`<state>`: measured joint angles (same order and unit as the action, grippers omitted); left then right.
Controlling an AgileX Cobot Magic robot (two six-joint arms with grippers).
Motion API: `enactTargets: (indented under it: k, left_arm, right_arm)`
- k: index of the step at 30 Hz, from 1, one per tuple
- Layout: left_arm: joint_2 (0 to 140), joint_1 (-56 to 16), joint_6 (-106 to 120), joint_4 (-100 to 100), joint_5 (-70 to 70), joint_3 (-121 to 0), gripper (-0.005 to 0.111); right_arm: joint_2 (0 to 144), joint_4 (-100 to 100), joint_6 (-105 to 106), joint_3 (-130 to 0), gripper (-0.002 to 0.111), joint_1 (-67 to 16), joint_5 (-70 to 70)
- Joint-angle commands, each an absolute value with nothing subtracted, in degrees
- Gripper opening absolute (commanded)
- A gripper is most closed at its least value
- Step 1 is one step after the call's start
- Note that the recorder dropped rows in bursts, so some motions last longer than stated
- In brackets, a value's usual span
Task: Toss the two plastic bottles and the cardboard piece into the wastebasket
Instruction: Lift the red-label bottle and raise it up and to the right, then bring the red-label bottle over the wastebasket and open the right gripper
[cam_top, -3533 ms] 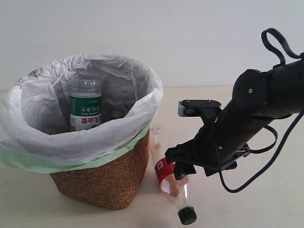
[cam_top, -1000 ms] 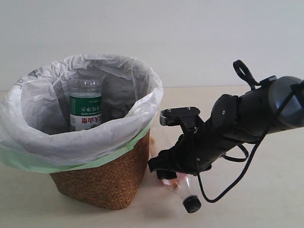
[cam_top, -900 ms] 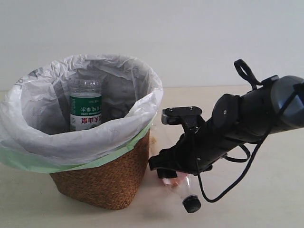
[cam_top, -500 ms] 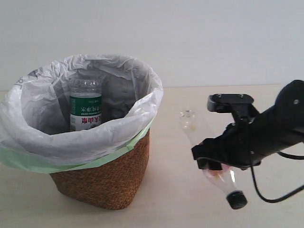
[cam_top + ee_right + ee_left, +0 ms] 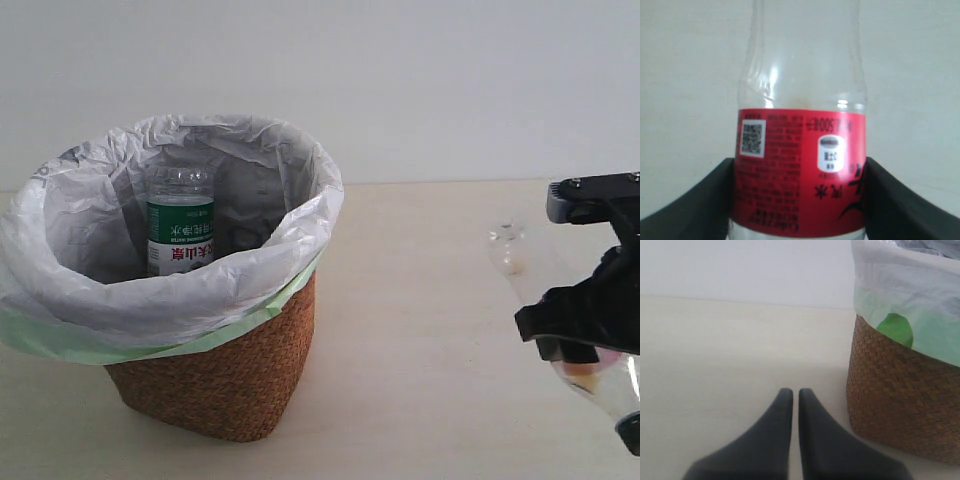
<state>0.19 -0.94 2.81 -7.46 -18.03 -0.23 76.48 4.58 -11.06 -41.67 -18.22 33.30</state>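
The wicker wastebasket (image 5: 215,385) with its white bag lining stands at the left. The green-labelled bottle (image 5: 180,228) stands upright inside it. My right gripper (image 5: 578,340) is at the far right edge, shut on the red-labelled bottle (image 5: 522,262), which slants with its black cap (image 5: 632,433) down and its base up. In the right wrist view the fingers (image 5: 700,200) press both sides of the red label (image 5: 800,170). My left gripper (image 5: 791,392) is shut and empty, well above the table beside the basket wall (image 5: 900,410). The cardboard piece is out of view.
The pale wooden table (image 5: 420,300) stretches between the basket and my right gripper. A plain white wall (image 5: 400,90) is behind. The bag's green edge (image 5: 897,330) hangs over the basket rim.
My right gripper has closed on the red-labelled bottle beside the basket and carried it right and slightly up, away from the basket. The basket and the green bottle have not moved.
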Motion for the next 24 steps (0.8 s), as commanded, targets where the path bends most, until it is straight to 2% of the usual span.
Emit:
enactTargets:
  k: [1, 10, 18, 24]
  left_arm:
    - [0.0, -0.9, 2.5, -7.3, -17.7, 0.0, 0.004]
    - [0.0, -0.9, 2.5, -7.3, -17.7, 0.0, 0.004]
    - [0.0, -0.9, 2.5, -7.3, -17.7, 0.0, 0.004]
    - [0.0, -0.9, 2.5, -7.3, -17.7, 0.0, 0.004]
  right_arm:
    - [75.8, 13.8, -18.0, -41.6, 0.001, -17.6, 35.9]
    - [76.1, 24.3, -27.9, -41.6, 0.001, -16.4, 35.9]
    - [76.1, 0.8, -1.9, -41.6, 0.001, -3.5, 29.9]
    - [78.8, -3.3, 0.9, -41.6, 0.001, -1.2, 31.1]
